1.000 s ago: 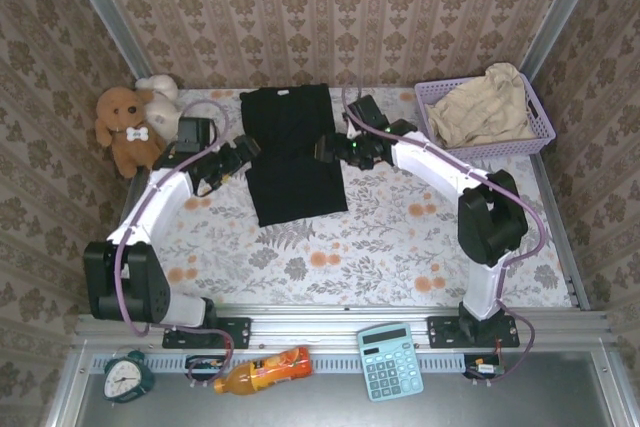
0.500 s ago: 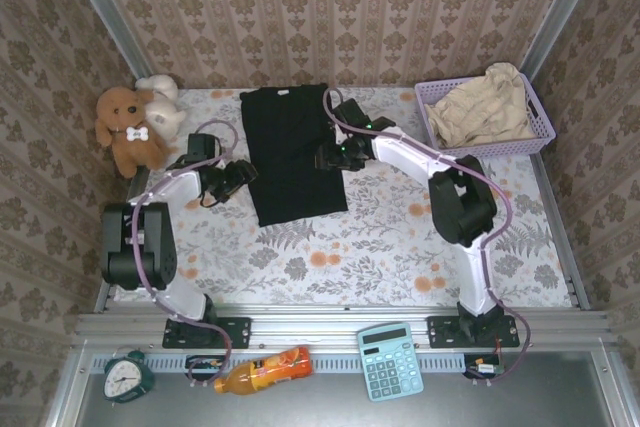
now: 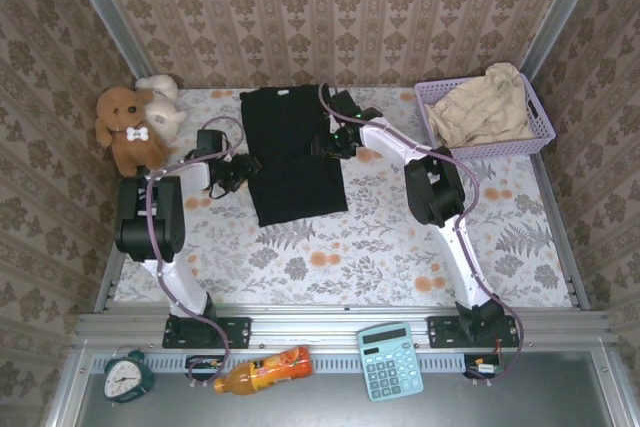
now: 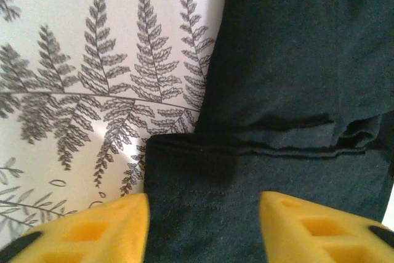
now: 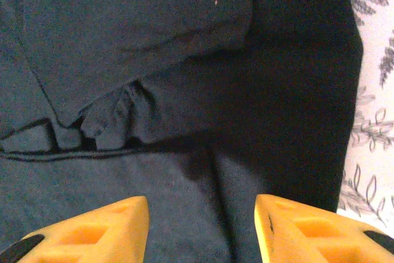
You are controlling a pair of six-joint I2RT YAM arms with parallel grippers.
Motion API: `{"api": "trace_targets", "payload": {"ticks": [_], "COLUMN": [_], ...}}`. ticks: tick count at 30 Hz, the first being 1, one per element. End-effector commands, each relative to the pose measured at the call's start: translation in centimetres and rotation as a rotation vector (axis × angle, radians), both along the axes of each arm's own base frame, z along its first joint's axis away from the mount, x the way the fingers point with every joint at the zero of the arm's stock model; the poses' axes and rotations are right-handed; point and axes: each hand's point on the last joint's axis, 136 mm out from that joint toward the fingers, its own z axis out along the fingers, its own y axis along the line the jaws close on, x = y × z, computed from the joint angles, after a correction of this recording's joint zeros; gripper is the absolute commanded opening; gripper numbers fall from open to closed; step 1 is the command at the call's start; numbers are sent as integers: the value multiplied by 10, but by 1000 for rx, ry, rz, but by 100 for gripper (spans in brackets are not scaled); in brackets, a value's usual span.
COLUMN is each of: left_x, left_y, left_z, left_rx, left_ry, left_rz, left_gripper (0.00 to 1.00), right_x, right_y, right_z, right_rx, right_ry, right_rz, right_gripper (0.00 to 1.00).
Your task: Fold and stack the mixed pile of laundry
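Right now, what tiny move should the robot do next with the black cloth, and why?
The left pincer and right pincer sit open at opposite side edges of the black garment, with cloth in each gap. So probably squeeze both shut next, pinching the edges before lifting to fold.

- Cannot see, from above, the left edge of the black piece [image 3: 295,152] under the left gripper [image 3: 238,169], nor its right edge under the right gripper [image 3: 325,142].
- Cannot tell from above how either pair of jaws stands: too small and dark.
- Left wrist view: cut off at the bottom, both yellow fingers [image 4: 92,229]; at top, right and bottom, the black piece [image 4: 295,60].
- Right wrist view: cut off likewise, fingers [image 5: 92,229] at the bottom, black piece [image 5: 141,29] at top, left and bottom.
- Cannot see the lower part of the beige piece [image 3: 485,107] inside the basket [image 3: 490,150].
- Cannot see most of the cream plush [image 3: 160,89] behind the brown plush [image 3: 125,127], at the tabletop's far left corner.
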Motion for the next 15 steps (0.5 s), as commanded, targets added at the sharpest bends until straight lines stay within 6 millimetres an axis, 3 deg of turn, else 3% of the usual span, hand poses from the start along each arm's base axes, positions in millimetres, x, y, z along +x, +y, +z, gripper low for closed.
{"api": "trace_targets", "payload": {"ticks": [1,9,12,15], "left_x": [7,-3,-7,-9], "left_y": [-9,-9,-9,-10], "left_z": [5,16,20,20], "left_rx": [-24,-1,16,17], "left_ry": [-28,-34,-37,-34], "left_rz": [-13,-28,-42,-58], "left_gripper": [41,34,33,11], "right_x": [-2,-7,-11,-12], "right_y": [11,23,24,22], "right_z": [-6,-6,-11,-12], "right_rx": [42,62,52,48], "right_ry": [38,43,57,63], "right_rz": [27,42,46,37], "right_gripper": [48,42,31,17]}}
